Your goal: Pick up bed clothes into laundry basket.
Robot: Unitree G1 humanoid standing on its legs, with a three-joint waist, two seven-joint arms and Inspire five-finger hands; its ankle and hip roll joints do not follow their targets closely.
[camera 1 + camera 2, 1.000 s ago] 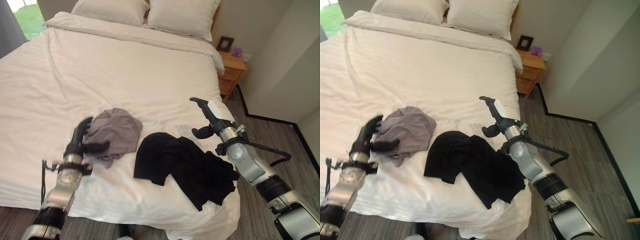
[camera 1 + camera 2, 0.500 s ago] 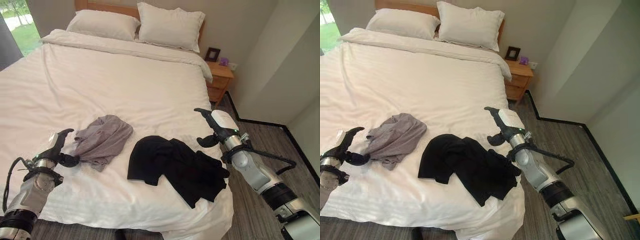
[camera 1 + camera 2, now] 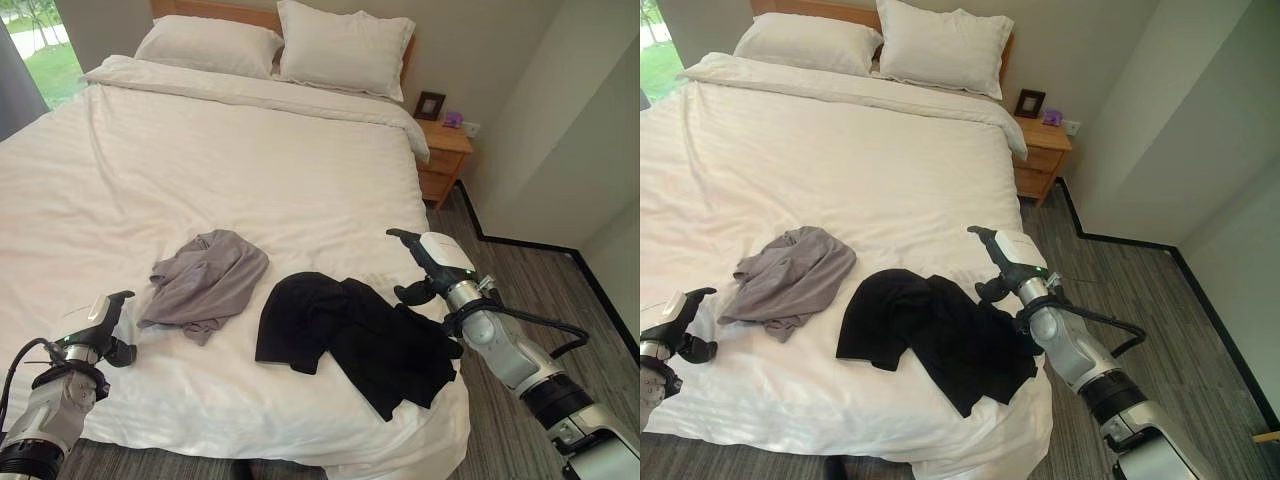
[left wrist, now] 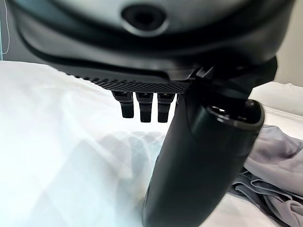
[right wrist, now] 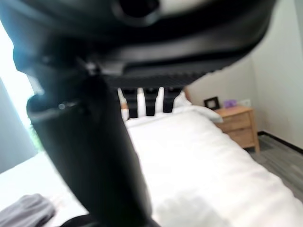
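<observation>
A crumpled grey garment point(image 3: 205, 280) lies on the white bed point(image 3: 250, 140) near its front edge. To its right a larger black garment point(image 3: 355, 330) is spread out toward the bed's right corner. My left hand point(image 3: 100, 328) hovers low over the sheet, a short way to the left of the grey garment and apart from it, fingers straight and holding nothing. The left wrist view has the grey garment point(image 4: 277, 161) just past the thumb. My right hand point(image 3: 432, 262) is open above the bed's right edge, beside the black garment's far end.
Two pillows point(image 3: 285, 40) rest at the headboard. A wooden nightstand point(image 3: 445, 155) with a small picture frame stands to the bed's right. Grey plank floor point(image 3: 570, 290) runs along the right side, bounded by a wall.
My left hand has drawn back from the grey garment toward the bed's front left. The camera has shifted. The right hand has barely moved.
</observation>
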